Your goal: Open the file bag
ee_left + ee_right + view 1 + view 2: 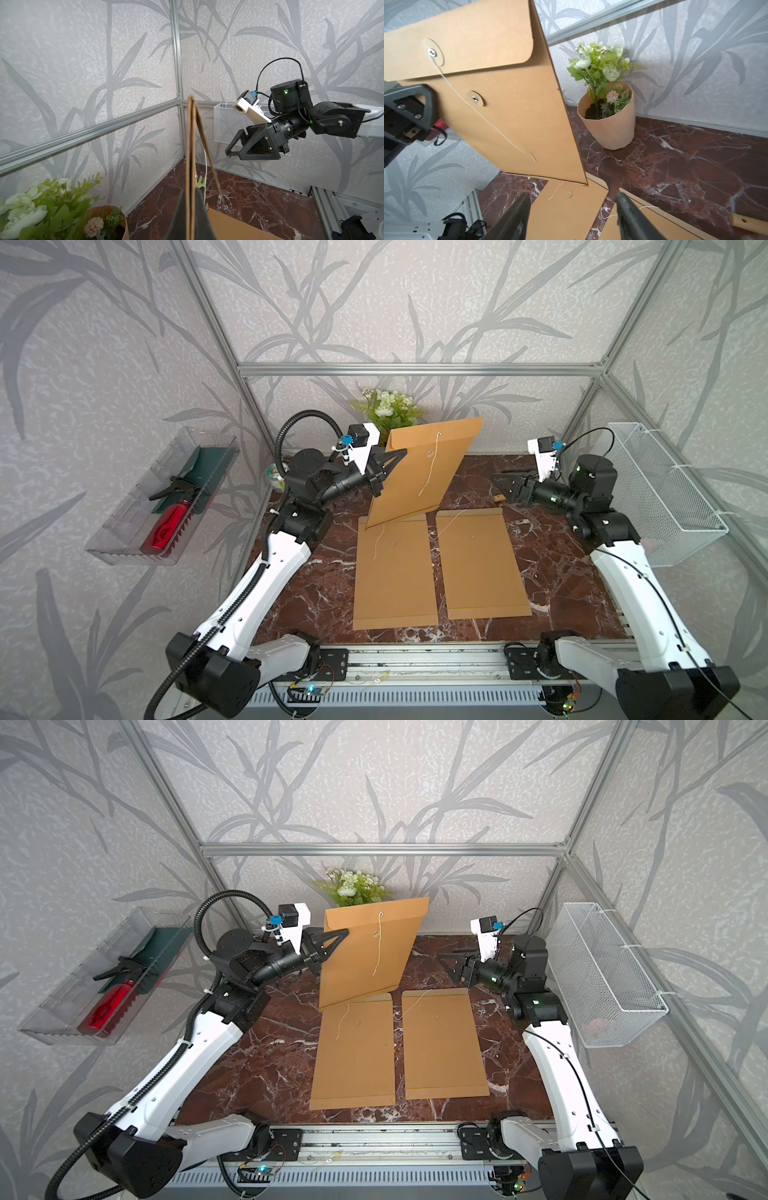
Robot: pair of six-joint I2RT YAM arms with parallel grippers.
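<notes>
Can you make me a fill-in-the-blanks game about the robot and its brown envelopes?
1. The left hand holds one file bag up, and ___ more lie flat on the table.
2. The right hand is ___ and holds nothing.
3. The pot by the back wall holds ___.
4. The bottle in the clear tray is ___.
Missing words: two, open, flowers, red.

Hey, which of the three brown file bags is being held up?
The rear file bag, pinched at its edge by the left gripper and standing tilted; the other two file bags lie flat, side by side, on the table.
</notes>
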